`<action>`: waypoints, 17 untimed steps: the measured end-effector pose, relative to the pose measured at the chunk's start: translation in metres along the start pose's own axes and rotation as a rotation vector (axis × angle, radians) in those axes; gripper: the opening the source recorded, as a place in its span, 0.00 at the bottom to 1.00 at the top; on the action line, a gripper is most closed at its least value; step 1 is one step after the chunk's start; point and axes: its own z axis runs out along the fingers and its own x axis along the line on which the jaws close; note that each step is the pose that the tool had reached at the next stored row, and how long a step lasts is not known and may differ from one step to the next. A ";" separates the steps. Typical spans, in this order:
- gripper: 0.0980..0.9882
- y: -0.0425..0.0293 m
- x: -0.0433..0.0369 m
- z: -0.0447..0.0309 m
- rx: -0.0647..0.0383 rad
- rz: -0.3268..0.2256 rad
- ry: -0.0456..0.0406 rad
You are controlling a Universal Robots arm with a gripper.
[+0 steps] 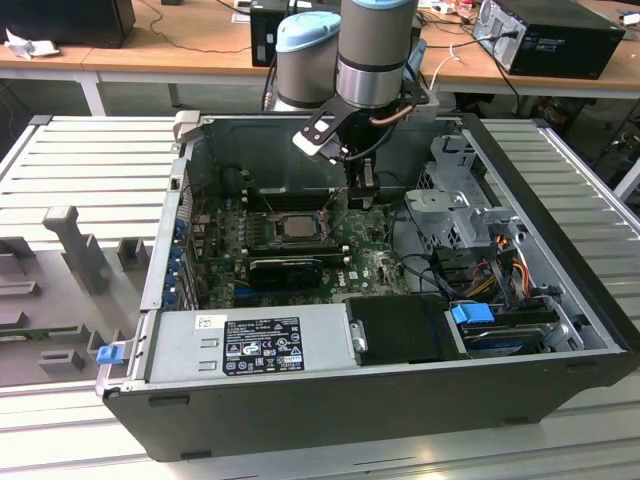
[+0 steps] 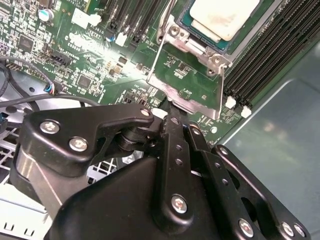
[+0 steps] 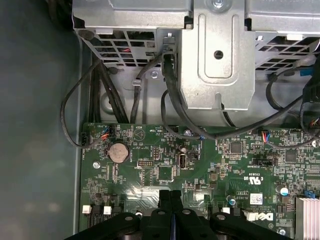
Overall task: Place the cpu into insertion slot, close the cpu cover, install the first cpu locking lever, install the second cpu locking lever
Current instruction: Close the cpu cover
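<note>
The fingers (image 2: 173, 125) were pressed together, tips at the free edge of the open cpu cover (image 2: 192, 104). The cpu (image 2: 225, 17) lay just beyond the cover's hinge, toward the exterior view's left.

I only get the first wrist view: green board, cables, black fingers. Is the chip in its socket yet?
Observer: Yes. In the second wrist view the cpu lies in the insertion slot, pale top up.
Visitor: And its metal lid?
Observer: The cpu cover is swung open, off the chip; board shows through its window.
Visitor: Where are those fingers?
Observer: The gripper, shut, sits at the cover's free edge; whether it pinches it, I cannot tell.
</note>
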 end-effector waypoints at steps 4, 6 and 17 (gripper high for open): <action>0.01 -0.0057 0.0001 -0.0003 0.000 0.000 -0.0001; 0.01 -0.0077 0.0001 -0.0004 0.000 0.000 0.0000; 0.01 -0.0264 0.0005 -0.0013 0.000 0.000 -0.0001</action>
